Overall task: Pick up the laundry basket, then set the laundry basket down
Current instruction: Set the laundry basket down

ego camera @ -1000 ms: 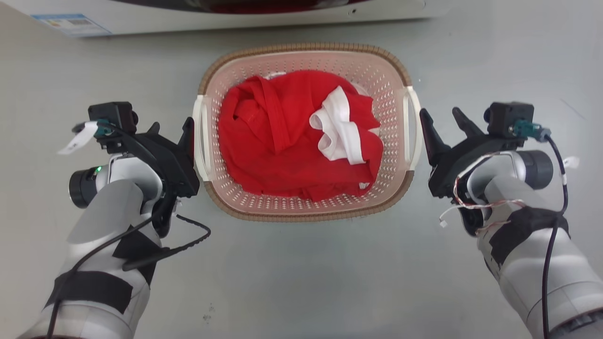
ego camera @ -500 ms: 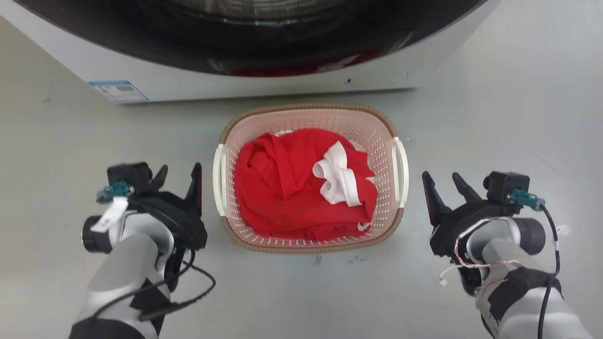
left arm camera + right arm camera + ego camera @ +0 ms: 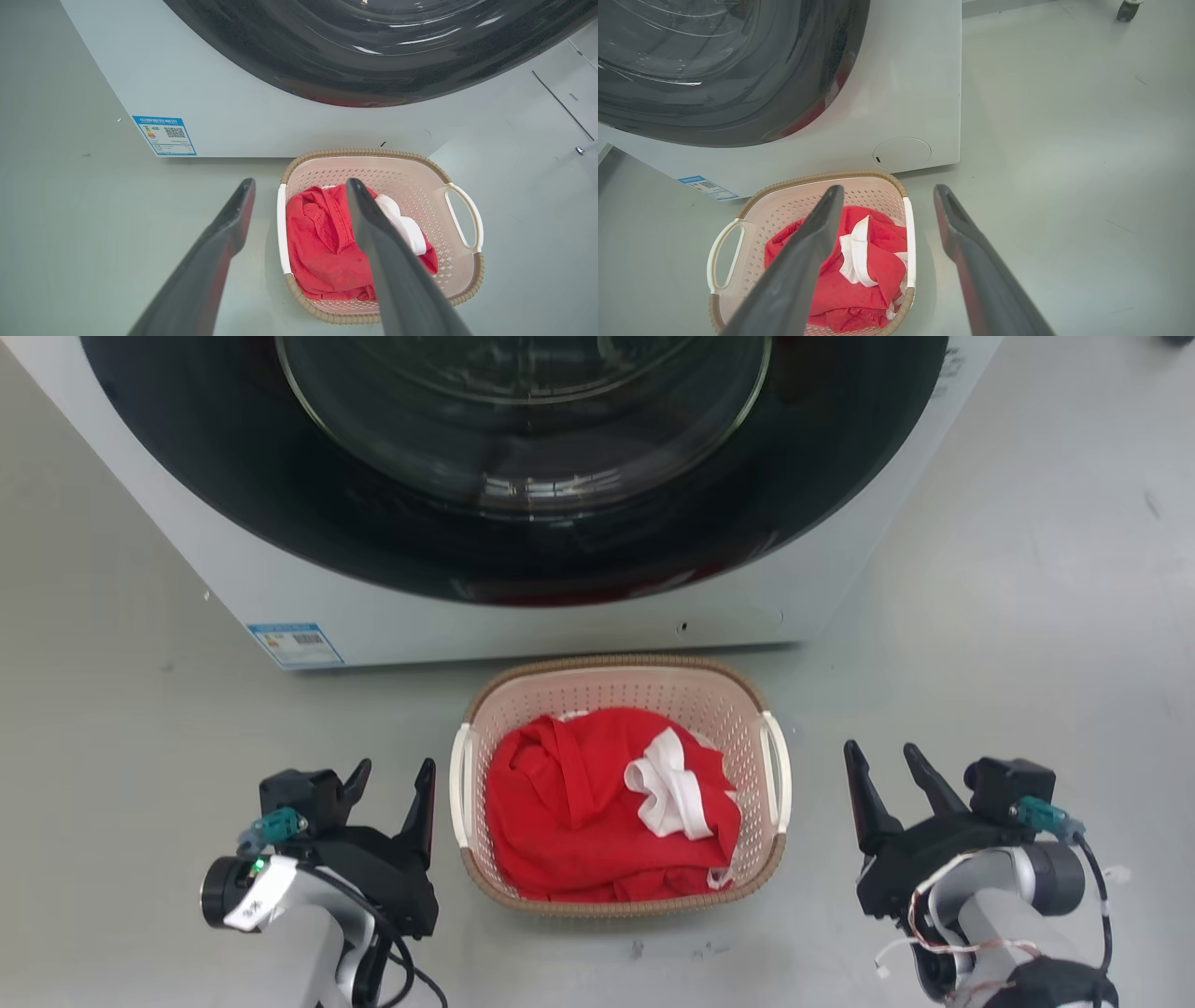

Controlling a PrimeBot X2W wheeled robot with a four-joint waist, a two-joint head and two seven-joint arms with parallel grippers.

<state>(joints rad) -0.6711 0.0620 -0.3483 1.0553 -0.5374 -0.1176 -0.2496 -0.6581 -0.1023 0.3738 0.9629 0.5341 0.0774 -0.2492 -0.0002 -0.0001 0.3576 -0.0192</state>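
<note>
Laundry basket [image 3: 653, 695] down on the grey floor [image 3: 980, 616], just near of the washing machine [image 3: 560, 616], red and white clothes [image 3: 579, 812] inside. Left gripper [image 3: 393, 770] close beside its left handle, apart, jaws wide and empty. Right gripper [image 3: 879, 751] farther off to the right, jaws wide, empty.
</note>
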